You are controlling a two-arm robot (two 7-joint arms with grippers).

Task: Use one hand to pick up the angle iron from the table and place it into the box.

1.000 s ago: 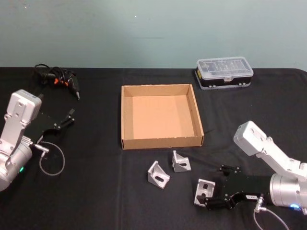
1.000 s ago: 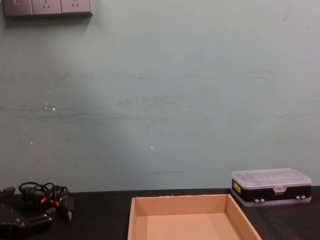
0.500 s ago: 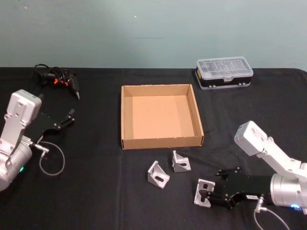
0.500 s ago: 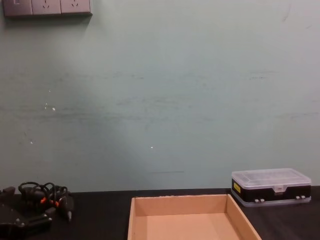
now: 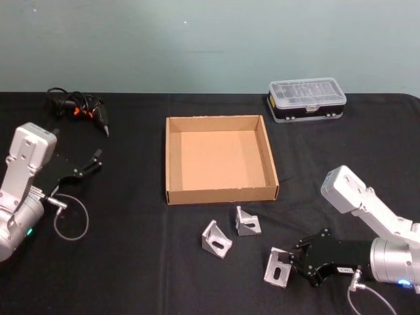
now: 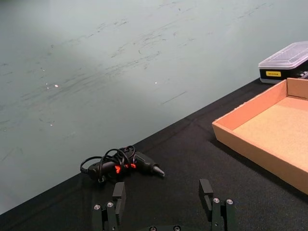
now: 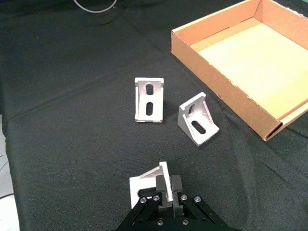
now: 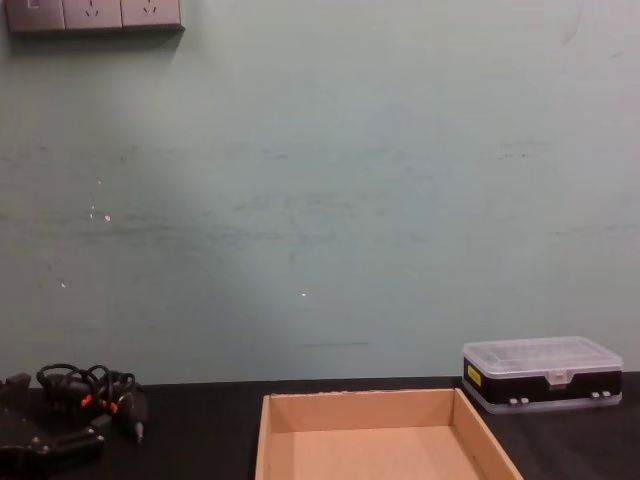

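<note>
Three silver angle irons lie on the black table (image 5: 131, 262) in front of the tan cardboard box (image 5: 172, 157). My right gripper (image 5: 298, 259) is shut on the nearest angle iron (image 5: 277, 268), low at the table's front right. In the right wrist view the gripper (image 7: 167, 185) pinches that iron's (image 7: 144, 185) upright wall. The other two irons (image 5: 216, 239) (image 5: 247, 222) sit free between it and the box (image 7: 216, 77), also seen from the wrist (image 7: 149, 100) (image 7: 197, 125). My left gripper (image 5: 92, 163) rests open at the far left, its fingers (image 6: 119, 192) spread wide with nothing between them.
A small black case with a clear lid (image 5: 306, 100) stands behind the box on the right. A black tool with a bundled cable (image 5: 79, 108) lies at the back left, ahead of the left gripper (image 6: 162, 190). Bare tabletop surrounds the box.
My right gripper's fingers, open around the nearest angle iron a second ago, have closed on it, turning the iron a little; the wrist has stayed still. The left arm has not moved.
</note>
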